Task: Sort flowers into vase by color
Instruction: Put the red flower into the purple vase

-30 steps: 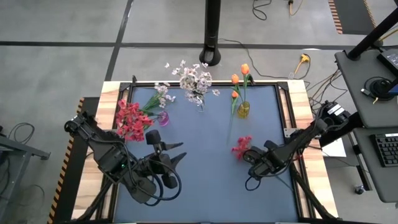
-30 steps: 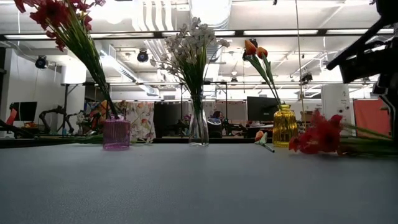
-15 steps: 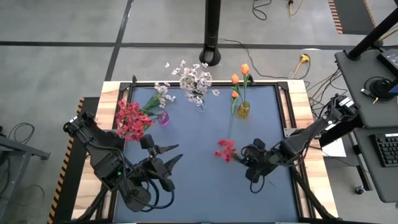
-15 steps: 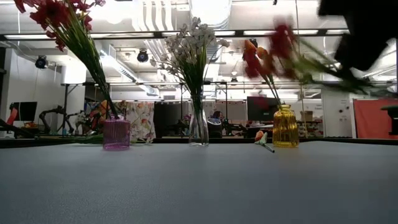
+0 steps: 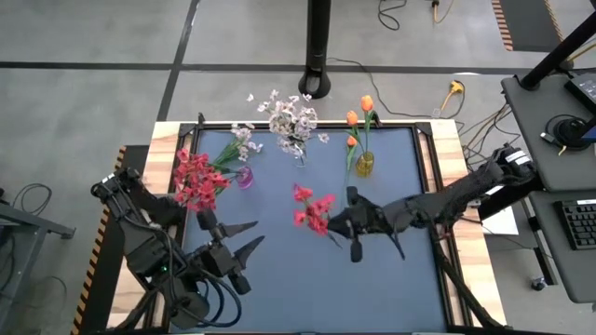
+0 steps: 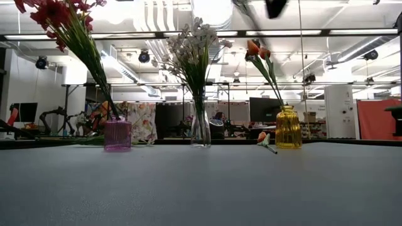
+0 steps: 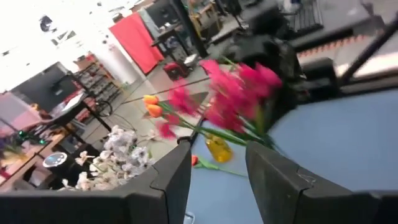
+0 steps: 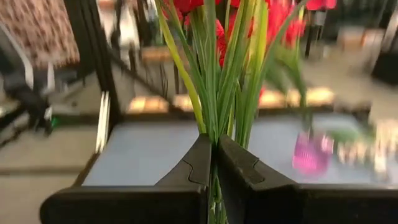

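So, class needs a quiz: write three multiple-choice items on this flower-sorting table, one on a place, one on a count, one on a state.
1. Where is the yellow glass vase?
A. far right of the table
B. near left corner
C. table centre

2. How many vases stand on the dark table?
A. two
B. three
C. five

3. What is the right gripper doing?
A. resting open
B. shut on the red blossom spray
C. holding a vase

Answers: 1 A, the high view shows it there. 2 B, pink, clear and yellow vases. 3 B, its fingers pinch the green stems.
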Controlling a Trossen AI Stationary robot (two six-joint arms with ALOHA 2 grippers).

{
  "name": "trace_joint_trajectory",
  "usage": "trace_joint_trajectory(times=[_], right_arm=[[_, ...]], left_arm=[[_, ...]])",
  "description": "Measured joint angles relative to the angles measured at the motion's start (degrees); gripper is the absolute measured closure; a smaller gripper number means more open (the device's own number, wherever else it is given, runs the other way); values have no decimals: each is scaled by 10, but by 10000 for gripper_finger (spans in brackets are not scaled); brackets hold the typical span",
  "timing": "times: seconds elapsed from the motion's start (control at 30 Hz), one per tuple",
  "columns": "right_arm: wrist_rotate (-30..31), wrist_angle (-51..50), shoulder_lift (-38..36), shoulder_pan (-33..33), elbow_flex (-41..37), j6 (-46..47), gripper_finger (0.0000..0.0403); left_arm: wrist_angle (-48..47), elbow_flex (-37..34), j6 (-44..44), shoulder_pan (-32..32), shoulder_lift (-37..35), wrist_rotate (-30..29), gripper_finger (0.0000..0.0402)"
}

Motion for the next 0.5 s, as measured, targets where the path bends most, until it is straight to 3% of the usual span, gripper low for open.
trace_joint_trajectory(times=[0.27,0.5], right_arm=[[-157,266,88,-111,8,-51,390],[-169,347,184,-170,77,-99,390]], left_arm=[[-21,-3,6,-5,-4,2,264],[-101,-3,-35,-16,-16,0,264]])
